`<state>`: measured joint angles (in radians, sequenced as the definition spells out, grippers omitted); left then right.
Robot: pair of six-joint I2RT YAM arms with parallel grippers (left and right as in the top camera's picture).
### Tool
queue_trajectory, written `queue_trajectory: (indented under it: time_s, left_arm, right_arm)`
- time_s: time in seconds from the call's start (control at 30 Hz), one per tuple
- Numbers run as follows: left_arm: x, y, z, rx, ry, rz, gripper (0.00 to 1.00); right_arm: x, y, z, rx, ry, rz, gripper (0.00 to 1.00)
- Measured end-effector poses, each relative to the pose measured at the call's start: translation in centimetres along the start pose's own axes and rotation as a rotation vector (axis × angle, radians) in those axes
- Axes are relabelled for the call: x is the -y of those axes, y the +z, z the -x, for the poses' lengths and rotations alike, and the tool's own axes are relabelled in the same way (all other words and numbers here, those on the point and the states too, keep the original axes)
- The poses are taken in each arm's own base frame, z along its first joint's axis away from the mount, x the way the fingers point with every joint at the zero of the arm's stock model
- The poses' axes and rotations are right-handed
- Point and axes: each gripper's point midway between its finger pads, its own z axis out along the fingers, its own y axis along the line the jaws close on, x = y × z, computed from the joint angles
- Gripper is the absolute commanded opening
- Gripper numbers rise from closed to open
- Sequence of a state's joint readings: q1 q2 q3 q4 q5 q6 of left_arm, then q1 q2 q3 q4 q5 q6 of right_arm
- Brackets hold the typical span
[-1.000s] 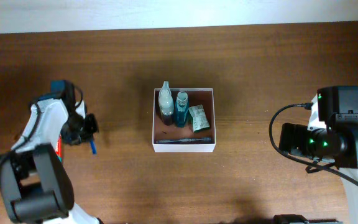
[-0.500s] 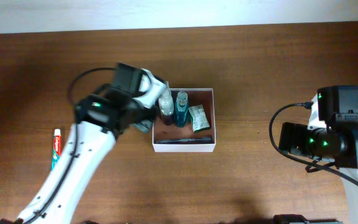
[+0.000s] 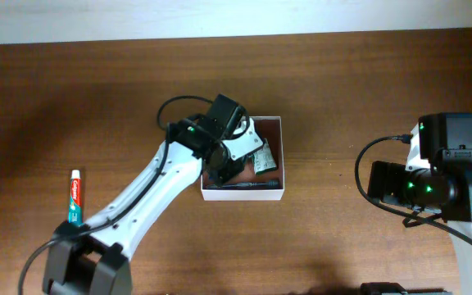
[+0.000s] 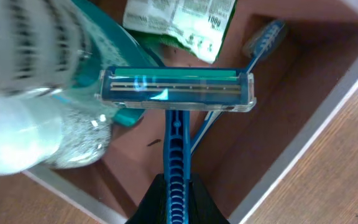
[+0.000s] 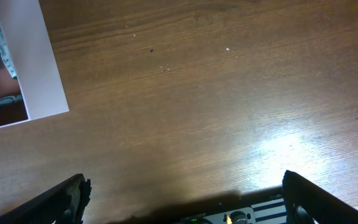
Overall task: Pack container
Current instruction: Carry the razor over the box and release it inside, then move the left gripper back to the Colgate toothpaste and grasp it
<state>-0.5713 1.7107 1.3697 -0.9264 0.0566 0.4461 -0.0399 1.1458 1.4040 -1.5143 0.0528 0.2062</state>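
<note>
the container (image 3: 244, 195) sat mid-table (image 3: 342, 98), crowded. the left pincer (image 4: 176, 186), pinching a blue razor (image 4: 176, 90), hung over its inside beside the bottles (image 4: 23, 137). a careless release could topple them or leave the razor propped on the toothbrush (image 4: 263, 38). the left arm reached diagonally across. the right pincer (image 5: 185, 193) was spread wide, well apart.

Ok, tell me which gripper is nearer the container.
Left. The left gripper holds a razor over the container; the right gripper sits well off to its right.

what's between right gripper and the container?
Bare wooden table only, between the open right gripper and the container's white wall; the right wrist view shows it.
</note>
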Motion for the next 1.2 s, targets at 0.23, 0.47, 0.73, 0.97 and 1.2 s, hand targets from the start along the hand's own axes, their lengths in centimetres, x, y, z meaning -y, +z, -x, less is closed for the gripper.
queue_trajectory:
  time_s: [0.23,0.47,0.73,0.97,1.2]
  left_arm:
    - [0.0,0.7,-0.2,-0.019,0.005,-0.006,0.60]
    - [-2.8,-5.0,0.1,0.082,-0.128,0.145,0.99]
    - [-12.5,-14.8,-9.7,0.152,-0.650,0.404,0.99]
    - [-17.8,-16.4,-22.4,0.057,-1.126,0.544,0.99]
    - [-18.8,-12.1,-30.5,-0.008,-1.390,0.540,0.99]
  right_arm:
    - [0.0,0.0,0.0,0.000,0.000,0.000,0.92]
    - [0.0,0.0,0.0,0.000,0.000,0.000,0.92]
    - [0.0,0.0,0.0,0.000,0.000,0.000,0.92]
    - [0.0,0.0,0.0,0.000,0.000,0.000,0.92]
    - [0.0,0.0,0.0,0.000,0.000,0.000,0.92]
